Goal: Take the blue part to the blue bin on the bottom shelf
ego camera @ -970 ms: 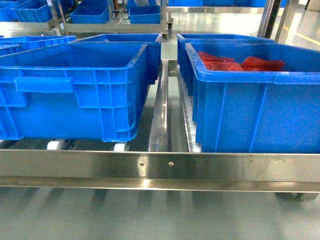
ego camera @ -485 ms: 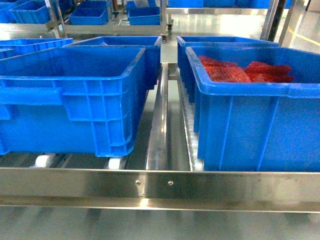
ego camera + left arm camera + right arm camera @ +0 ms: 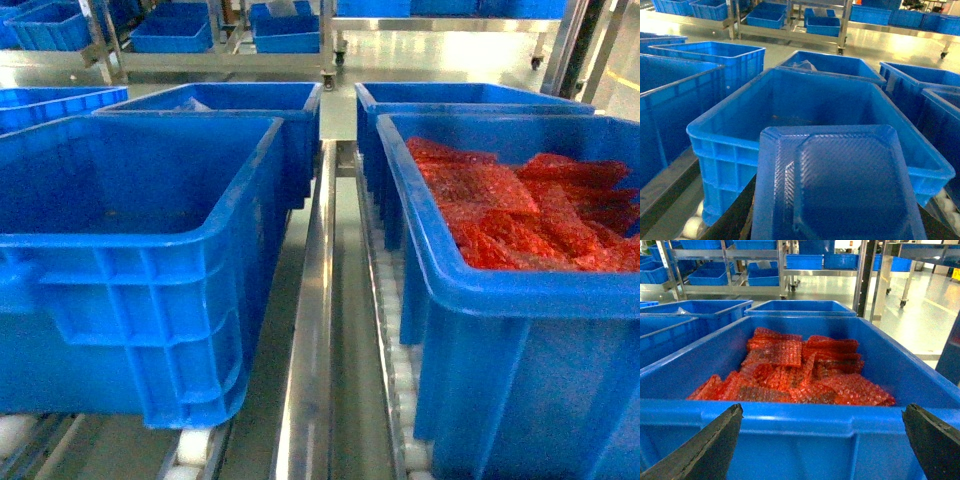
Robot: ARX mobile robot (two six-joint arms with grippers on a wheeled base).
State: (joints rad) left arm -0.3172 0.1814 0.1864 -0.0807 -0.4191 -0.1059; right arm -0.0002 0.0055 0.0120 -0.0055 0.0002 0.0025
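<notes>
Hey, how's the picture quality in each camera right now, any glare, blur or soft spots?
Head view: sharp on the red bubble-wrap bags, with glare streaks along the shiny steel rail. Left wrist view: the blue plastic tray close to the lens is soft and hazy. Right wrist view: the dark fingertips are blurred, the floor behind washed out.

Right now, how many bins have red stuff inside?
1. The front right bin holds red bags. The front left bin shows none; the rear left bin and rear right bin may hide some.
</notes>
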